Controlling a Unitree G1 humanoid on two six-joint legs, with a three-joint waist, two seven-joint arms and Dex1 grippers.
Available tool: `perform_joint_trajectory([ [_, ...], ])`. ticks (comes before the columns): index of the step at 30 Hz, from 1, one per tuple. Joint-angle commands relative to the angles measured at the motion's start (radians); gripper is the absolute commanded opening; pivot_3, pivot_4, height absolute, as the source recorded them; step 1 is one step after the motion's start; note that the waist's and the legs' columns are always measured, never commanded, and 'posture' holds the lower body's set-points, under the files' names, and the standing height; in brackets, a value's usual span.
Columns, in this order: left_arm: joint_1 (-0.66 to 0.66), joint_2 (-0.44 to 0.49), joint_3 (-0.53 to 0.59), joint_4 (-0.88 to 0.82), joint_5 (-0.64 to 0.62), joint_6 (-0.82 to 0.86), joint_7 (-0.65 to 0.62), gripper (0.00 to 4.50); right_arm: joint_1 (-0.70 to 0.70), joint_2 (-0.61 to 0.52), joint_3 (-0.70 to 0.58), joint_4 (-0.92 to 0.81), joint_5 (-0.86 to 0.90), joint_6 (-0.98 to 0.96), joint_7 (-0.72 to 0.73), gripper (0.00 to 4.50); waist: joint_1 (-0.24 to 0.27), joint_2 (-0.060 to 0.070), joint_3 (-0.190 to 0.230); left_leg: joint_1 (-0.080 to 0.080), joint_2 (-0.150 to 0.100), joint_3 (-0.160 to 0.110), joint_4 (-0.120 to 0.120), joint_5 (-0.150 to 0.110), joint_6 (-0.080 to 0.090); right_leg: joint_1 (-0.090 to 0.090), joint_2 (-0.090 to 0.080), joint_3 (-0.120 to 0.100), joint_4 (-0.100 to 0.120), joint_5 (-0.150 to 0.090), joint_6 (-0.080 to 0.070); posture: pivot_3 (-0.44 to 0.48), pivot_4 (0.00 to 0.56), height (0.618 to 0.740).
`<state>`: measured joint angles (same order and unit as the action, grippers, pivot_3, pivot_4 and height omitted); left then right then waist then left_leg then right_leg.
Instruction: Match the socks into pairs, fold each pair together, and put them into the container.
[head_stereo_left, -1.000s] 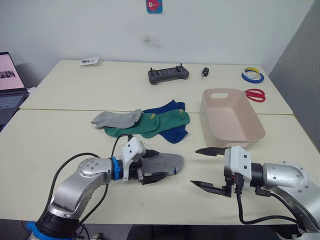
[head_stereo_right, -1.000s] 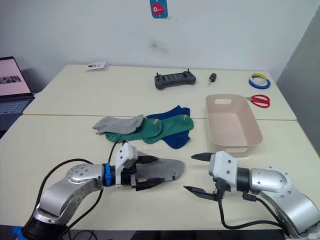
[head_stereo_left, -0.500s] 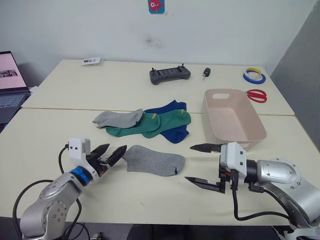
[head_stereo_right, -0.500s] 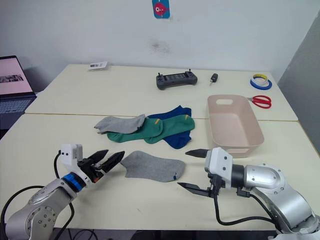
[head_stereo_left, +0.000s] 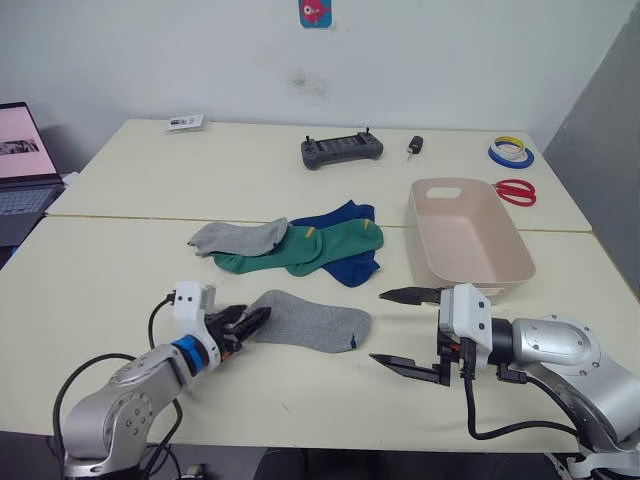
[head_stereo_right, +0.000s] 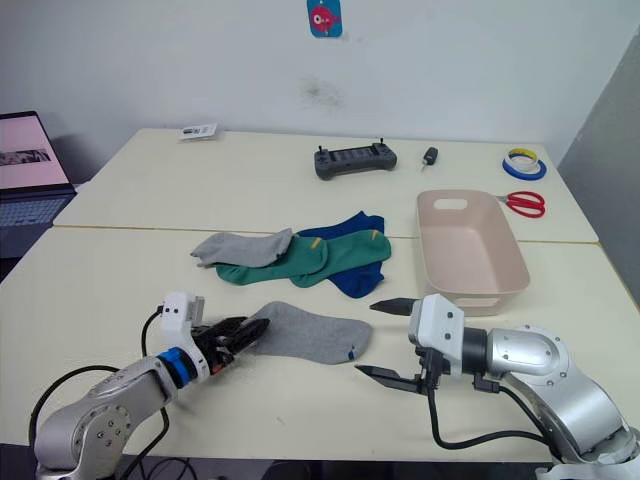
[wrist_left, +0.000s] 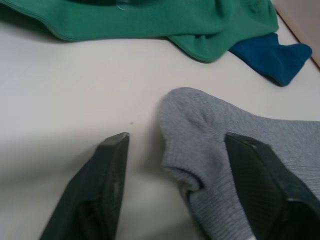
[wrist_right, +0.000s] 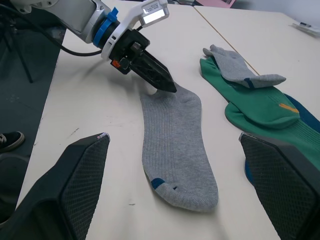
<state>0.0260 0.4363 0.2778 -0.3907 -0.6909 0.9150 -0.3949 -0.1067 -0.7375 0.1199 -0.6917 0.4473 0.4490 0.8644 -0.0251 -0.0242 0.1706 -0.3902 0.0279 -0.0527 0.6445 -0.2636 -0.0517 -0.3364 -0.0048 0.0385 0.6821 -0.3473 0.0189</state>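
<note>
Setting: an office or robotics lab workroom, as is indicated by the items listed, each placed relative to the handheld controller (head_stereo_left: 341, 151).

- Counter (head_stereo_left: 250, 170): two plain cream tables pushed together, the controller lying on the far one.
- Wall (head_stereo_left: 450, 50): bare, painted white, scuffed, directly behind the controller; a small blue sticker with a red figure (head_stereo_left: 315, 12) is fixed above it.
- Open laptop (head_stereo_left: 20, 170): seen far to the left of the controller, on a separate desk.
- Small dark key-fob-like object (head_stereo_left: 413, 146): just right of the controller.
- Tape rolls (head_stereo_left: 510, 153) and red-handled scissors (head_stereo_left: 515, 191): further right.
- Printed label card (head_stereo_left: 182, 122): well to the left, near the wall.
</note>
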Motion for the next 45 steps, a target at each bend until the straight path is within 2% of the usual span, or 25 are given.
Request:
perform_joint_trajectory([
  [1, -0.01, -0.015, -0.023, 0.003, -0.014, 0.023, 0.014, 1.84, -0.007, -0.007, -0.02, -0.03, 0.003, -0.006, -0.003, 4.5, 0.0, 0.0, 0.0, 0.0, 0.0, 0.0, 0.0, 0.0, 0.0, 0.0, 0.0, 0.0, 0.0, 0.0, 0.0, 0.0, 0.15, 0.74],
  [7, -0.028, -0.04, 0.01, 0.014, -0.008, -0.041, 0.018, 0.02, -0.01, -0.011, -0.027, -0.031, 0.006, -0.004, -0.003, 4.5, 0.0, 0.0, 0.0, 0.0, 0.0, 0.0, 0.0, 0.0, 0.0, 0.0, 0.0, 0.0, 0.0, 0.0, 0.0, 0.0, 0.15, 0.74],
  [13, -0.055, -0.017, 0.079, 0.023, -0.033, -0.071, 0.005, 0.02, -0.017, -0.011, -0.028, -0.028, 0.013, -0.004, -0.001, 4.5, 0.0, 0.0, 0.0, 0.0, 0.0, 0.0, 0.0, 0.0, 0.0, 0.0, 0.0, 0.0, 0.0, 0.0, 0.0, 0.0, 0.15, 0.74],
  [17, -0.084, 0.077, 0.185, 0.033, -0.093, -0.04, -0.029, 0.02, -0.033, -0.002, -0.026, -0.027, 0.027, 0.001, -0.001, 4.5, -0.002, -0.001, 0.001, 0.0, 0.001, 0.0, 0.0, 0.0, 0.0, -0.001, 0.001, 0.0, 0.0, 0.0, 0.0, 0.0, 0.15, 0.74],
  [25, -0.158, 0.421, 0.37, 0.13, -0.169, 0.053, -0.156, 0.02, -0.101, 0.046, 0.006, 0.008, 0.05, 0.005, 0.008, 4.5, -0.004, -0.004, 0.004, 0.0, 0.001, 0.0, -0.001, 0.0, 0.0, -0.001, 0.0, -0.001, 0.0, 0.0, 0.0, 0.0, 0.15, 0.74],
  [27, -0.191, 0.517, 0.373, 0.143, -0.173, 0.085, -0.191, 0.02, -0.112, 0.058, 0.021, 0.026, 0.044, -0.004, 0.018, 4.5, -0.004, -0.004, 0.006, -0.001, 0.001, 0.0, -0.001, 0.0, 0.0, -0.002, 0.0, 0.0, 0.0, 0.0, 0.0, 0.0, 0.15, 0.74],
  [31, -0.249, 0.598, 0.302, 0.101, -0.184, 0.111, -0.228, 0.02, -0.128, 0.069, 0.04, 0.046, 0.032, -0.014, 0.026, 4.5, 0.0, -0.003, 0.008, -0.001, 0.0, 0.0, -0.001, 0.0, 0.0, -0.002, -0.001, -0.001, 0.0, 0.0, 0.0, 0.0, 0.15, 0.74],
  [35, -0.294, 0.558, 0.162, 0.003, -0.173, 0.128, -0.184, 0.02, -0.122, 0.063, 0.034, 0.041, 0.029, -0.012, 0.025, 4.5, -0.001, -0.002, 0.008, -0.002, 0.0, 0.0, -0.001, 0.0, 0.0, -0.002, -0.002, -0.001, 0.0, 0.0, 0.0, 0.0, 0.15, 0.74],
  [40, -0.322, 0.385, -0.025, -0.137, -0.203, 0.174, -0.081, 0.02, -0.086, 0.038, -0.002, 0.01, 0.032, 0.005, 0.005, 4.5, -0.001, -0.003, 0.008, -0.004, 0.0, 0.001, 0.0, 0.0, 0.0, -0.004, -0.001, 0.0, 0.0, 0.0, 0.0, 0.0, 0.15, 0.74],
  [45, -0.294, 0.268, -0.189, -0.186, -0.214, 0.204, -0.076, 0.02, -0.046, 0.005, -0.034, -0.024, 0.034, 0.025, -0.01, 4.5, -0.002, -0.002, 0.008, -0.007, 0.0, 0.001, 0.0, 0.0, -0.001, -0.007, 0.0, 0.0, 0.001, 0.0, 0.0, 0.0, 0.15, 0.74],
])
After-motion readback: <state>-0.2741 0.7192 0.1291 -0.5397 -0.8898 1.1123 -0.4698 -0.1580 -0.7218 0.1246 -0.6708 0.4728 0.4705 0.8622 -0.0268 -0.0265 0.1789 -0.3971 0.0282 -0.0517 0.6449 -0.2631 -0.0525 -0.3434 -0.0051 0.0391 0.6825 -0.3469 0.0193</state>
